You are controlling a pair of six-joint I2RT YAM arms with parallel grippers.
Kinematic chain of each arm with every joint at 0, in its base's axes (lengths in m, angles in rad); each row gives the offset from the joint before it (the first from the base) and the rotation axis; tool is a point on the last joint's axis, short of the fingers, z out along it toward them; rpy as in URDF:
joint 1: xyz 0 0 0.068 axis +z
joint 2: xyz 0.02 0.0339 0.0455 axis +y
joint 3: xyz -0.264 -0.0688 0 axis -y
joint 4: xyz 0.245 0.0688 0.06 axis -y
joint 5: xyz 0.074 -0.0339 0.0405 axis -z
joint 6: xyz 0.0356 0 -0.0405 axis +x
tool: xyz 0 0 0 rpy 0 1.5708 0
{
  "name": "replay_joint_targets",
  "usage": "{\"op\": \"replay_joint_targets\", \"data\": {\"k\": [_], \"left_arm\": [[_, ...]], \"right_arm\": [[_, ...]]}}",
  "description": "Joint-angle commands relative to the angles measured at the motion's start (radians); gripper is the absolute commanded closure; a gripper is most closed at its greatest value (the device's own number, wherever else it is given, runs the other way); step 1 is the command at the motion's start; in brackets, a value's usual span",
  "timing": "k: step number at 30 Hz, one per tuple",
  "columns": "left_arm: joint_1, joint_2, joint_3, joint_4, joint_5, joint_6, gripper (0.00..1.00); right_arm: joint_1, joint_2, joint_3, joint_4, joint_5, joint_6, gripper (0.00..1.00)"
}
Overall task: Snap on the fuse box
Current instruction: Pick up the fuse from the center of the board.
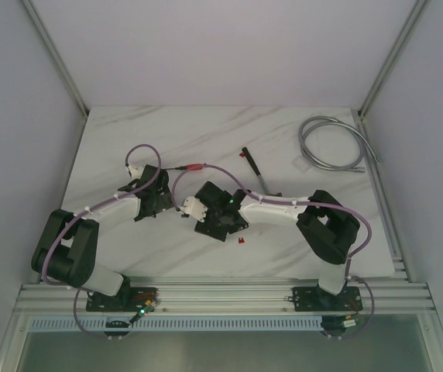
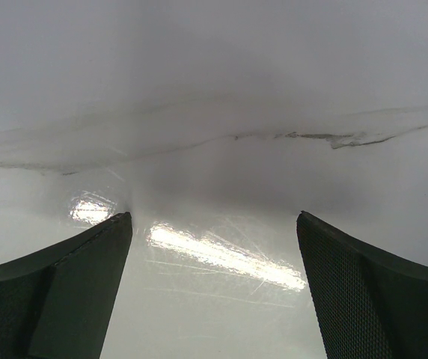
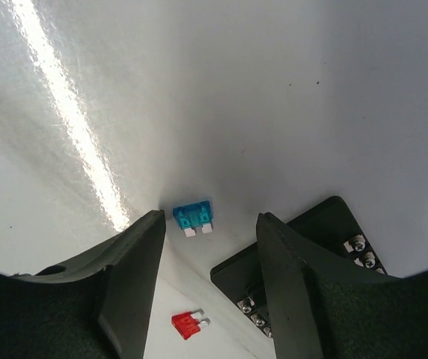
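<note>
The fuse box [image 3: 325,243] is a black block with a row of small screws. It lies on the white table, and my right gripper's right finger [image 3: 289,284] hides part of it. In the top view the fuse box [image 1: 233,226] sits under my right gripper [image 1: 215,213] near the table's middle. My right gripper [image 3: 210,218] is open with a blue fuse lying loose between its fingers and hovers just left of the box. My left gripper [image 2: 214,217] is open wide over bare table and holds nothing. In the top view my left gripper [image 1: 152,201] is left of the box and apart from it.
A loose blue fuse [image 3: 194,217] and a red fuse [image 3: 186,324] lie on the table under my right gripper. The red fuse [image 1: 241,242] lies near the box. A black tool [image 1: 254,170] lies behind it, and a coiled silver hose [image 1: 330,143] sits at the back right.
</note>
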Motion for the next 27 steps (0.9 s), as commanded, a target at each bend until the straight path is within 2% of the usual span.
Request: {"op": "replay_joint_targets", "data": {"k": [1, 9, 14, 20, 27], "left_arm": [[-0.007, 0.019, -0.006, -0.029, 0.054, -0.004, 0.00], [-0.007, 0.018, -0.007, -0.028, 0.059, -0.001, 0.00], [-0.009, 0.018, -0.007, -0.026, 0.061, -0.001, 0.00], [-0.009, 0.017, -0.008, -0.026, 0.063, 0.000, 0.00], [-0.010, 0.016, -0.007, -0.025, 0.069, -0.002, 0.00]], "right_arm": [[-0.002, 0.014, 0.030, -0.033, -0.018, -0.027, 0.43], [-0.019, 0.064, 0.045, -0.033, 0.054, 0.020, 0.52], [-0.028, 0.096, 0.068, -0.033, 0.090, 0.089, 0.53], [-0.031, 0.096, 0.083, -0.041, 0.112, 0.178, 0.53], [-0.031, 0.061, 0.102, -0.081, 0.074, 0.273, 0.47]]}}
